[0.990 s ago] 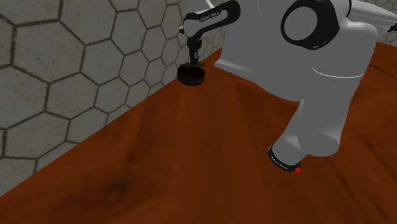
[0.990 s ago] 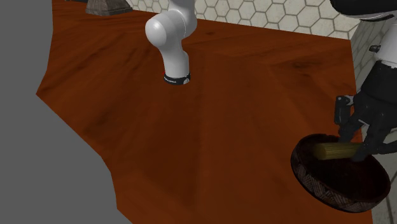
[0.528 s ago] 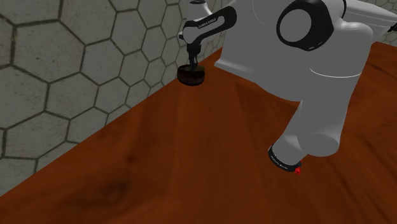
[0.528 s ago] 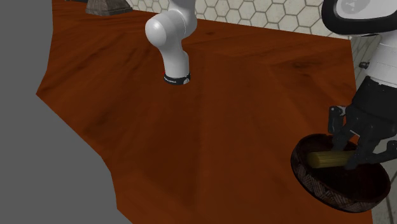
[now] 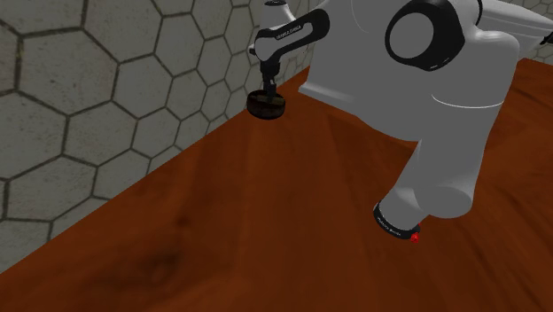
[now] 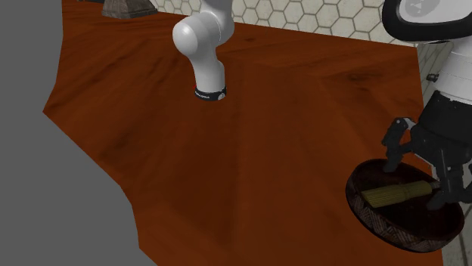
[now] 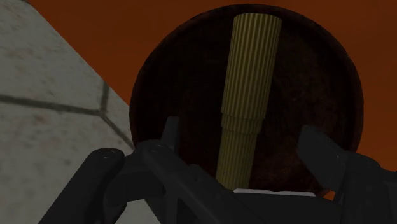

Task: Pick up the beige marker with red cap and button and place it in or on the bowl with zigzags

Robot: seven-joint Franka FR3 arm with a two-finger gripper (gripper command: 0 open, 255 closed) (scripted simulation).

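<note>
The all-black two-finger gripper (image 6: 418,172) hangs just over the bowl with its fingers spread wide, gripping nothing. From the wrist view the gripper (image 7: 245,141) straddles the marker, with one finger (image 7: 170,130) off to each side and neither touching it. The ribbed, yellowish-beige cylindrical marker (image 7: 250,83) lies flat inside the bowl, stretched across its dark floor, one part a little thicker than the other; in the second exterior view the marker (image 6: 395,194) rests crosswise below the open fingers. The dark round bowl (image 6: 369,218) has a fine zigzag pattern on its outer wall and sits on the reddish-brown wooden tabletop (image 6: 265,151), close beside the grey hexagon-tiled wall (image 7: 44,95). In the shoulder view the gripper (image 5: 268,89) stands directly above the bowl (image 5: 266,108) at the far edge of the tabletop (image 5: 266,222), against the tiled wall (image 5: 89,89), while the white arm (image 5: 443,97) rises large in front.
</note>
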